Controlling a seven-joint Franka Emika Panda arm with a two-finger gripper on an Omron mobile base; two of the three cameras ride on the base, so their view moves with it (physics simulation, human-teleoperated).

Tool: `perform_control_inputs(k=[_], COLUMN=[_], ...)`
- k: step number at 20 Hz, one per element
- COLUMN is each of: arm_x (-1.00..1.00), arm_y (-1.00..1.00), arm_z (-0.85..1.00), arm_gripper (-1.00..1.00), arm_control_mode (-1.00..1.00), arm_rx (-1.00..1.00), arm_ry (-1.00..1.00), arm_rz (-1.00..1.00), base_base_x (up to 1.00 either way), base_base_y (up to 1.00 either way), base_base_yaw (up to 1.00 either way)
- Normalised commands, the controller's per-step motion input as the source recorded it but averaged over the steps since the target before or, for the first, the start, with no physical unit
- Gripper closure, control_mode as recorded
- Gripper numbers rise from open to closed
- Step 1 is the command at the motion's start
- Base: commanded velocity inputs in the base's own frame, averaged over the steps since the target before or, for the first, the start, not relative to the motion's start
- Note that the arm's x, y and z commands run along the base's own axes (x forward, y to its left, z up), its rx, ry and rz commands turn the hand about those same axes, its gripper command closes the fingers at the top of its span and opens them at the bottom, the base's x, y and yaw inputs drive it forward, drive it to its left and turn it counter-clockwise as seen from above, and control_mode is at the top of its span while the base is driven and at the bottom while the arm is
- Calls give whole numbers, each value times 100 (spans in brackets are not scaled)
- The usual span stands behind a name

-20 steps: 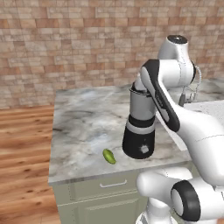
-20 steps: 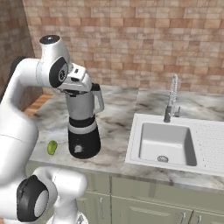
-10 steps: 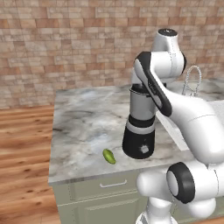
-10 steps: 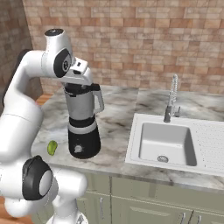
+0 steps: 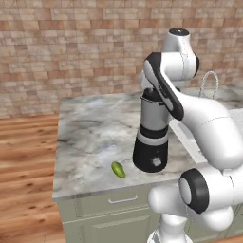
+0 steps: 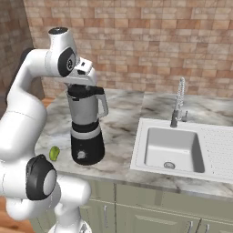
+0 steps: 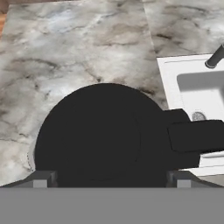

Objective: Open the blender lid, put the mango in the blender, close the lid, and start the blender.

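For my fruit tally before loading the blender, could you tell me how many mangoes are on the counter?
1. The mango lies on the counter near its front edge, just left of the blender base and apart from it. Others could be hidden behind the blender or the arm.

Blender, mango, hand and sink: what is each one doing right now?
blender: upright on the counter.
blender lid: on the jar, closed.
mango: lying on the counter beside the blender, not in the jar.
hand: open, right above the lid, fingertips apart.
sink: no water running.
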Motion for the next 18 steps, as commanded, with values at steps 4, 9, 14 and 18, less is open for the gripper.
perform_control_inputs(k=[4, 9, 14, 18], arm_x=[24, 22, 7, -5], arm_y=[0, 0, 0, 0], arm_z=[4, 0, -5, -17], arm_gripper=[-100, -100, -100, 100], arm_control_mode=[-100, -100, -100, -100], arm_rx=[0, 0, 0, 0], arm_ry=[0, 0, 1, 0], arm_rz=[0, 0, 0, 0], base_base_x=[0, 0, 0, 0], base_base_y=[0, 0, 0, 0], base_base_yaw=[0, 0, 0, 0])
